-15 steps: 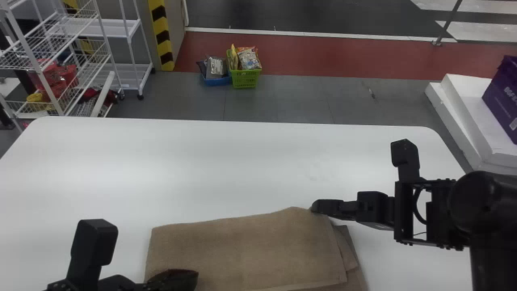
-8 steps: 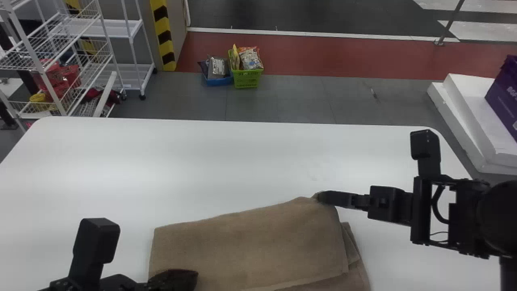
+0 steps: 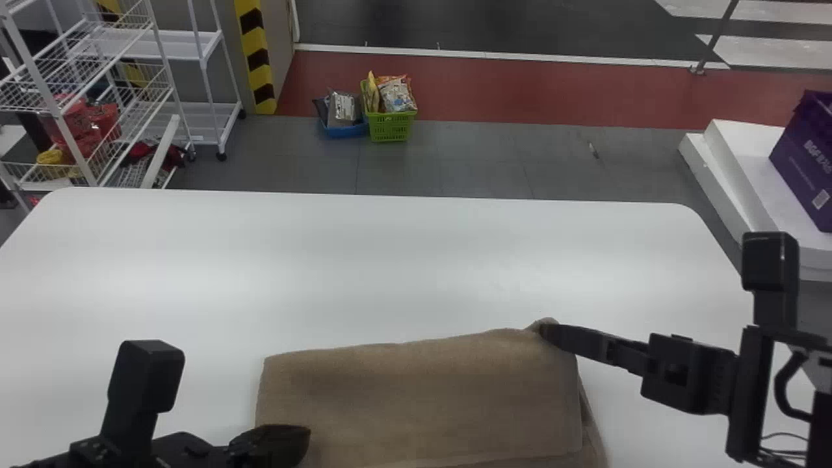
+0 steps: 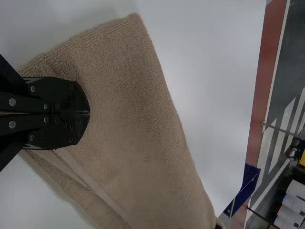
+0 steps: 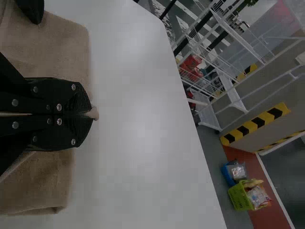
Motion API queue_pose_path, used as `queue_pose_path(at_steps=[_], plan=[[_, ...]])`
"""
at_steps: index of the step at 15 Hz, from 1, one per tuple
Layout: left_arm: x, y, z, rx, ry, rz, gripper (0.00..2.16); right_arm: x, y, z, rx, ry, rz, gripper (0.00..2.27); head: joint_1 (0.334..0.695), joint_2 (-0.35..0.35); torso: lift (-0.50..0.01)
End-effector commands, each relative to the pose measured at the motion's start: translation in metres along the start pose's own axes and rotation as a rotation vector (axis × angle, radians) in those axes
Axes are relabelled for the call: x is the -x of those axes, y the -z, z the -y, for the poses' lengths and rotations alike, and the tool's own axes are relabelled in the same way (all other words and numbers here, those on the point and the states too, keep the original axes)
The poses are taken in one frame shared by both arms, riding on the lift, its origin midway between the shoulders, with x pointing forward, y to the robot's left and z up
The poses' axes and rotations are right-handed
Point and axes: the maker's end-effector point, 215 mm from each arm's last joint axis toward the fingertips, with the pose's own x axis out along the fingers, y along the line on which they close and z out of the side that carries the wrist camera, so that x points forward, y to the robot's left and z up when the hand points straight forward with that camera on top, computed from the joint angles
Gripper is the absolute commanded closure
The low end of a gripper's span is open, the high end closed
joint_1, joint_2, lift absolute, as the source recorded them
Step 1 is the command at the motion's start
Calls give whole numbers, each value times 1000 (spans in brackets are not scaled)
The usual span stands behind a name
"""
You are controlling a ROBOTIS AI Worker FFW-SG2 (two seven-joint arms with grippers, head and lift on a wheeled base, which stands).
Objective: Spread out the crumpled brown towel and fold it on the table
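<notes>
While the slim black right gripper (image 3: 545, 329) pinches its far right corner, the brown terry-cloth towel (image 3: 416, 396) lies folded lengthwise along the near side of the table

Because the towel's long axis runs from left to right before the robot, the two grippers sit at different parts of its length. The slim black left gripper (image 3: 305, 439) is over the towel's left part, set in from the far edge and nearer the robot; its two flat fingers are together, with no cloth seen between them. Whether it presses down on the towel, I cannot tell. The right gripper comes in from the right, clamped on the corner, and a small nub of cloth (image 5: 94, 113) pokes out past its fingertips.

The main body of cloth therefore lies to the left of the right gripper and runs towards the robot, with an under layer (image 3: 595, 435) peeping out along the right side. All but the raised far right corner rests on the smooth white table (image 3: 325, 260) with rounded corners.

The crumpled stage looks finished; the step in hand seems to be squaring the upper layer over the lower one. The right gripper has the nearer claim on that work: a gentle pull to the right, along the long axis, would draw the far edge straight. Pulled too hard, the towel could skew or slide as one piece, and so thin a pinch might slip. A further fold would probably come after that.
</notes>
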Motion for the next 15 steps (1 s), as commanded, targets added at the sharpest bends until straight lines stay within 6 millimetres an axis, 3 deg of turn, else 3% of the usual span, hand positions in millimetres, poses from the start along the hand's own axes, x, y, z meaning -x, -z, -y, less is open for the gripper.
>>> queue_pose_path(at_steps=[1, 5, 8, 10, 13, 15], plan=[[-1, -1, 0, 10, 1, -6, 2071, 23, 9, -1, -12, 4, 19, 1541, 695, -92, -127], [-2, -8, 0, 8, -2, 6, 1949, 44, -9, -11, 20, 3, 82, 1541, 695, -123, -127], [-1, -4, 1, 17, 4, 0, 1916, 42, -10, 7, -4, 40, 81, 1541, 695, -131, -127], [0, -3, -2, 17, -5, -3, 1916, 41, 0, -5, -21, 5, 73, 1541, 695, -144, -127], [0, -5, -3, 15, -8, 0, 1916, 57, 23, -33, 20, -21, 49, 1541, 695, -124, -127], [0, -6, -6, 14, -12, 4, 1916, 89, 14, -54, 73, -36, 94, 1541, 695, -109, -127]])
